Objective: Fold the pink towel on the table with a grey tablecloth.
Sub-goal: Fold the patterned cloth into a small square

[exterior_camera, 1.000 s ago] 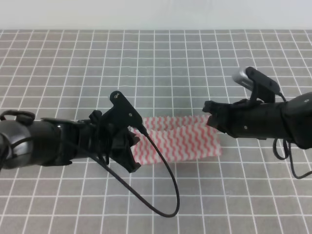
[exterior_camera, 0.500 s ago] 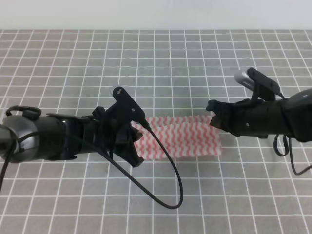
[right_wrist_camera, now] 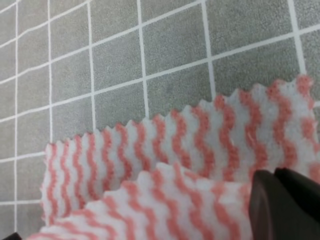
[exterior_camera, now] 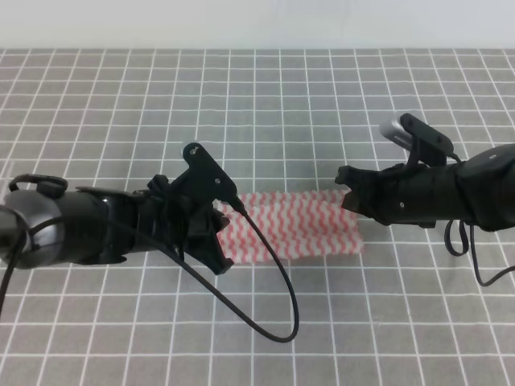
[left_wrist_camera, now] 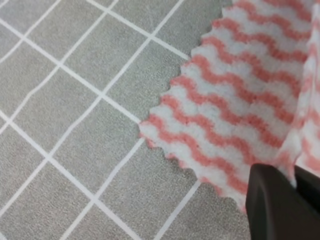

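While both arms lie low and nearly level over the table [exterior_camera: 322, 96], the towel [exterior_camera: 298, 229] rests between them as a folded strip; the left gripper [exterior_camera: 216, 233] pinches its left end, fingers [left_wrist_camera: 280, 200] closed on a raised layer; the right gripper [exterior_camera: 348, 198] clamps the far right corner, fingers [right_wrist_camera: 280, 197] together on cloth.
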Controlling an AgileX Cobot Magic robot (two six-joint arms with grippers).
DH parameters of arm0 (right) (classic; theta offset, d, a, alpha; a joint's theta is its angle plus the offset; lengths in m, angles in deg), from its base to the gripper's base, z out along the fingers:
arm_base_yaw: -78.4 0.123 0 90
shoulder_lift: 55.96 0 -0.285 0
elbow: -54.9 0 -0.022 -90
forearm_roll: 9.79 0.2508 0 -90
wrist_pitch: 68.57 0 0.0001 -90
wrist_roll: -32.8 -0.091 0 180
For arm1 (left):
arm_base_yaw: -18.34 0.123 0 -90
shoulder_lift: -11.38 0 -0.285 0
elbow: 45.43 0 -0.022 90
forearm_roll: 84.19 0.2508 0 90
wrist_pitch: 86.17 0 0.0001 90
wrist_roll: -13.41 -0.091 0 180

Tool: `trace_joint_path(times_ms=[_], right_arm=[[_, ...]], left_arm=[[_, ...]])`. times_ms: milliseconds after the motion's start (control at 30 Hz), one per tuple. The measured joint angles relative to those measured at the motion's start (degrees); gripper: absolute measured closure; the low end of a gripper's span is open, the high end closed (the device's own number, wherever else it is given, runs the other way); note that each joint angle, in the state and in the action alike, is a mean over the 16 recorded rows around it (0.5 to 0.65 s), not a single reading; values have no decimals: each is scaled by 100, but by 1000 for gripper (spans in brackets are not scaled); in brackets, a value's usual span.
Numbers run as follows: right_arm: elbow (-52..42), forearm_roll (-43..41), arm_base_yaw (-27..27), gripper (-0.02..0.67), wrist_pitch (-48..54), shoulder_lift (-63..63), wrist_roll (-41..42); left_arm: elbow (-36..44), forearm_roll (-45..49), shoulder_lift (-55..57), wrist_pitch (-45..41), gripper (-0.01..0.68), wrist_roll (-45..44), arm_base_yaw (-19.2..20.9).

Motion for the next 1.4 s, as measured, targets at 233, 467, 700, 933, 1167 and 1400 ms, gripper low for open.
trace_joint_path(times_ms=[233,467,700,933,1167,1400], right_arm=[[4,-9,1,664,-30,-14,7],[11,-13,1,664,-93,-14,12],[95,-18,-2,664,-125,-43,10],[218,-24,-3,665,-110,-164,4],[286,-25,-1,665,-94,-328,-1],[288,-20,0,665,-111,-410,-2]], left_arm=[[-41,9,100,22,675,-8,-1],[-141,18,190,36,675,-10,-1],[-301,18,228,98,675,-9,-1],[-465,18,339,224,675,0,-1],[-551,18,492,321,675,9,-1],[-568,9,574,347,675,13,0]])
